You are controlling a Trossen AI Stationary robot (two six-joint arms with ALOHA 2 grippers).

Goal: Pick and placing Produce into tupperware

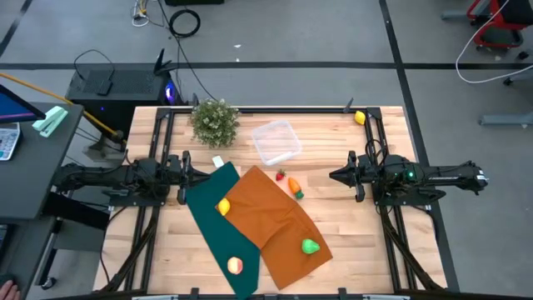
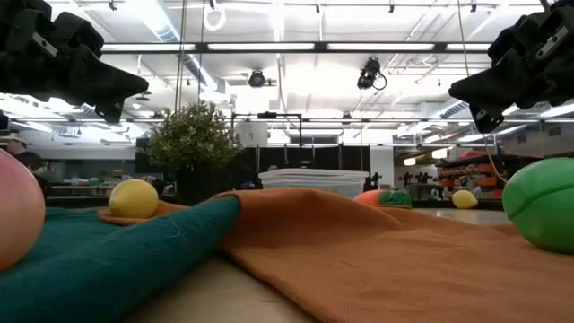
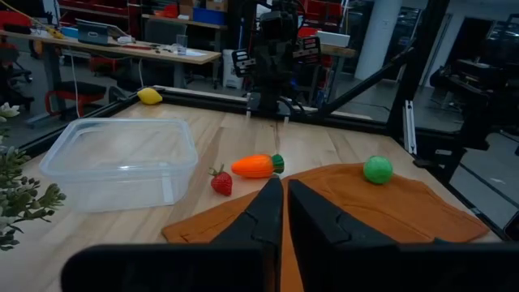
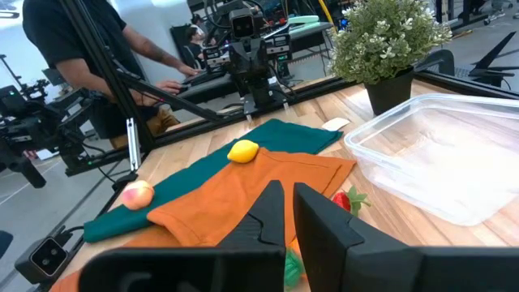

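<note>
Task looked unstarted: tupperware (image 1: 276, 141) empty, between the two tools. Left tool (image 1: 186, 176) and right tool (image 1: 337, 176) both closed, holding nothing. Produce scattered between them: carrot (image 1: 296, 187), strawberry (image 1: 281, 175), lemon (image 1: 223, 207).

Light: bright, even, from ceiling strip lamps (image 2: 296, 47) overhead.
Glare: ceiling washes out in the low view.
Shadows: soft, faint.
Blur: near green fruit (image 2: 541, 203) and peach fruit (image 2: 18, 208) out of focus.
</note>
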